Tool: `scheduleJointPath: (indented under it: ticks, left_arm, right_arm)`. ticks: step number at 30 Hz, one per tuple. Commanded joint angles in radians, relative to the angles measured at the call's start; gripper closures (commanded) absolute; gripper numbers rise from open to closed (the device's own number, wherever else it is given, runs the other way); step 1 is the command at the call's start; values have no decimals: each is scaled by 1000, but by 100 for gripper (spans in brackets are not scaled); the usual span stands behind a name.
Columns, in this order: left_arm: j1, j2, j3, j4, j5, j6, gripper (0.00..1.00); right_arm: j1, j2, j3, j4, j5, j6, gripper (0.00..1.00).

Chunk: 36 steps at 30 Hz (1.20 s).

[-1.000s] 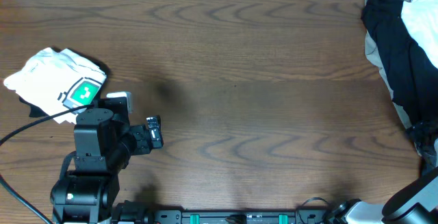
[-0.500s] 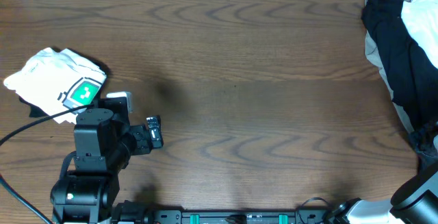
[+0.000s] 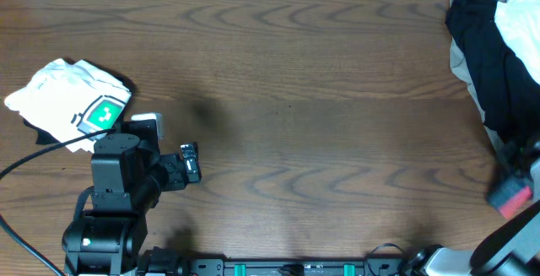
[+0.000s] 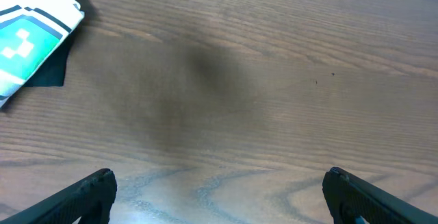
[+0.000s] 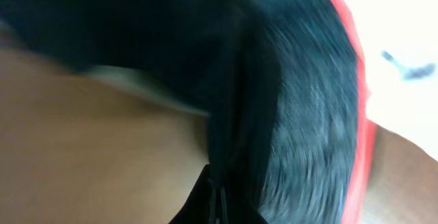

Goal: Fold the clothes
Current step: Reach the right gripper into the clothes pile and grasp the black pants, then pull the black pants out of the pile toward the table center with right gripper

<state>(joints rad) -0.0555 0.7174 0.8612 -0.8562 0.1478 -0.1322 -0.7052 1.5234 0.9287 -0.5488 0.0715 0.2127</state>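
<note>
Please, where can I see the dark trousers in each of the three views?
Overhead: the trousers lie at the right edge, hanging down from the top corner.
Left wrist: not in it.
Right wrist: the trousers fill the top and the middle, with the red edge on the right.
Shared landmark: the brown wooden table shows in all three views.

No legible words or numbers, white shirt [image 3: 59, 94] carries only a green square print [image 3: 103, 114], unreadable marks

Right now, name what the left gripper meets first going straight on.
Probably the bare table wood: the open left gripper faces it, and the white shirt lies off to one side. Depth is unclear.
</note>
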Motion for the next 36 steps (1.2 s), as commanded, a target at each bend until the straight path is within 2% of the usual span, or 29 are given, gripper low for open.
scheduleJointPath:
  ticks: [1, 6, 12, 20, 21, 23, 26, 30, 32, 34, 36]
  left_arm:
    - [-3, -5, 22, 0, 2, -8, 2]
    - [-3, -5, 22, 1, 2, -8, 2]
    - [-3, -5, 22, 1, 2, -8, 2]
    - [-3, -5, 22, 1, 2, -8, 2]
    - [-3, -5, 22, 1, 2, -8, 2]
    - [-3, -5, 22, 1, 2, -8, 2]
    - [-3, -5, 22, 0, 2, -8, 2]
    - [-3, -5, 22, 1, 2, -8, 2]
    - [-3, -5, 22, 1, 2, -8, 2]
    - [-3, -5, 22, 1, 2, -8, 2]
    - [-3, -5, 22, 1, 2, -8, 2]
  right_arm:
    - [128, -113, 63, -18, -192, -54, 99]
    - [375, -211, 67, -100, -196, -80, 99]
    - [674, -215, 58, -226, -196, -79, 99]
    - [999, -203, 38, -225, -195, -107, 99]
    - [1018, -203, 38, -224, -191, -122, 98]
    - [1052, -203, 38, -218, -153, -140, 81]
    - [1056, -203, 38, -212, -63, -124, 78]
    - [1006, -203, 38, -170, 79, -25, 71]
    - [962, -203, 38, -122, 116, 21, 69]
    - [907, -203, 38, -53, 120, 30, 61]
    - [842, -196, 38, 35, 118, 23, 60]
